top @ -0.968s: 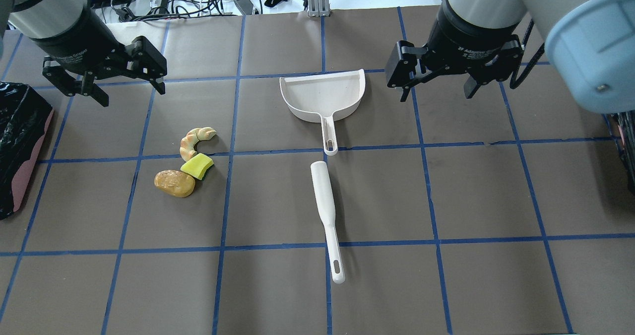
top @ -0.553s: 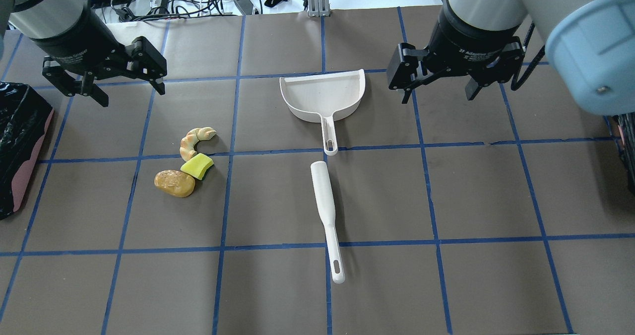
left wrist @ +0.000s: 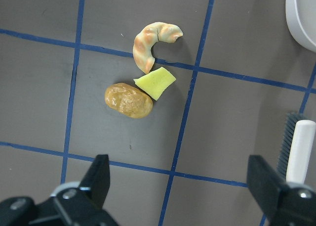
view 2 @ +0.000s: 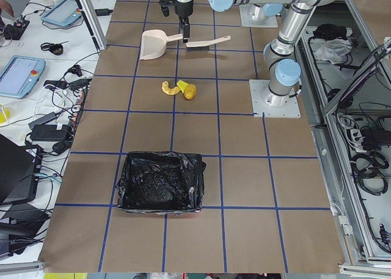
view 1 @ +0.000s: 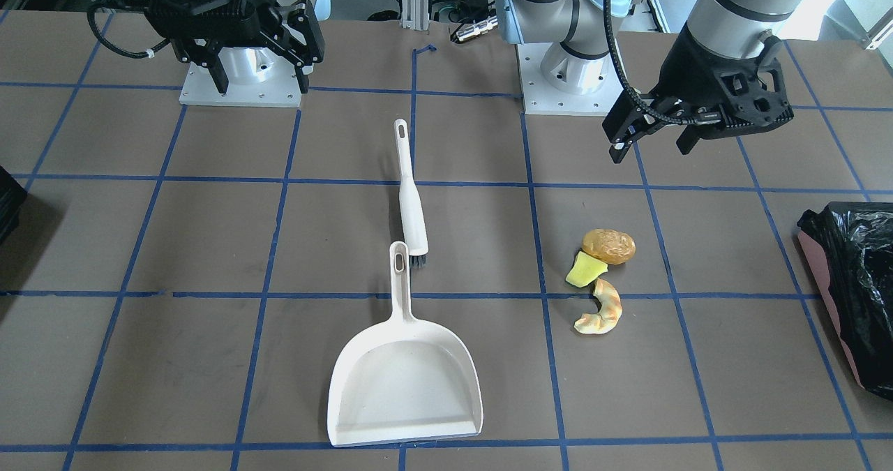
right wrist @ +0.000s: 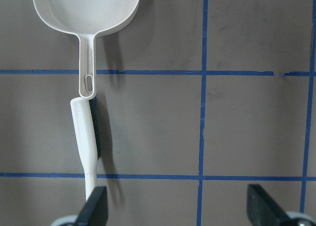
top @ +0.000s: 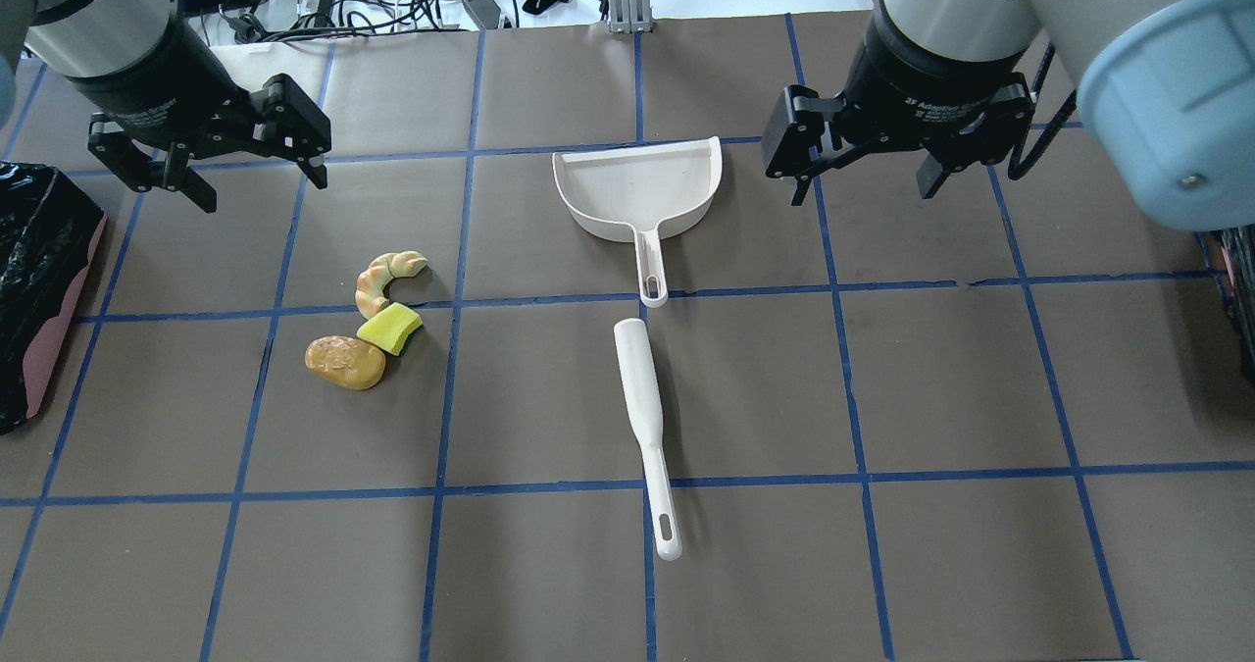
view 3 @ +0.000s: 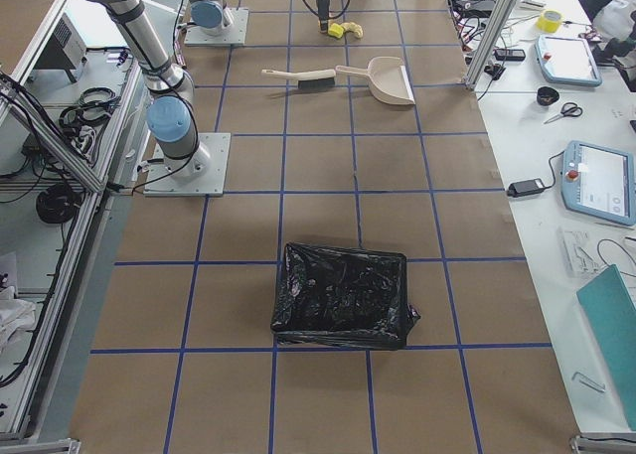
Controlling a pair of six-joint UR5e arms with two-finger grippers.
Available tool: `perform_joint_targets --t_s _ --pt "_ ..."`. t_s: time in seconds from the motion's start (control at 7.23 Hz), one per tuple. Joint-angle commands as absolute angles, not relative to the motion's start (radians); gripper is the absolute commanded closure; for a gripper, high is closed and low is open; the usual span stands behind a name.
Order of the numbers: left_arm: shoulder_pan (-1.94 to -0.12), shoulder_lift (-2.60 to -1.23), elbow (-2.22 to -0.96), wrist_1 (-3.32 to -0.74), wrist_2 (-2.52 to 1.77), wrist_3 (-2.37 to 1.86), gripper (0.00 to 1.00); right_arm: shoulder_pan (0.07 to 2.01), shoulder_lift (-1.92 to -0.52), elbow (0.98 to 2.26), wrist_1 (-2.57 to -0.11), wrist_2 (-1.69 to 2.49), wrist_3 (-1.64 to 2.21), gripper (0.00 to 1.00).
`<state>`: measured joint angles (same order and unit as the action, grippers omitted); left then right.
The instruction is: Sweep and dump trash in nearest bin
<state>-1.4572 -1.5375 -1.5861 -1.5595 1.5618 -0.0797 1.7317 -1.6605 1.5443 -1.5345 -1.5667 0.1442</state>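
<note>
- Since the earlier overhead frames, we saw both arms shift only very slightly, while the trash, dustpan and brush lay exactly where they had been.
- At the far left edge of the overhead view, the bin [top: 39,270] sat on the tabletop [top: 941,378]. It had a pinkish side and a crinkly black liner, and it was well apart from the trash.
- Next came the left end effector [top: 263,191], which hovered above the tabletop. It was released, with its fingers spread wide and nothing between them. The wrist view showed the trash on the tabletop ahead of its fingers.
- We found the trash in one tight cluster. The croissant-like piece [top: 384,280] curved across a blue tape line. The yellow-green wedge [top: 389,329] lay just beside its lower end. The potato-like oval [top: 344,362] was pressed against the wedge on the robot's side.
- Near the middle, the white dustpan [top: 637,186] lay flat, with its mouth away from the robot and its handle pointing back.
- The white brush [top: 642,417] lay almost in line with the dustpan, its head just beside the end of the dustpan's handle. We could not tell whether they touched.
- On the right, the right end effector [top: 863,193] hung beside the dustpan's pan. It was also released, with its fingers wide and empty.
</note>
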Motion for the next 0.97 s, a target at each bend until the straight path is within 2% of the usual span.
perform_joint_targets --t_s 0.0,0.55,0.83 --pt "-1.456 -1.536 -1.586 -1.560 1.563 -0.080 0.00 1.732 -1.657 1.545 -1.535 -1.569 0.144 0.00" --pt "-1.453 -1.525 -1.585 -1.647 1.565 -0.080 0.00 1.732 -1.658 1.545 -1.534 -1.569 0.144 0.00" --pt "-1.451 -1.583 -1.589 -1.635 1.565 -0.091 0.00 1.732 -1.660 1.546 -1.532 -1.572 0.144 0.00"
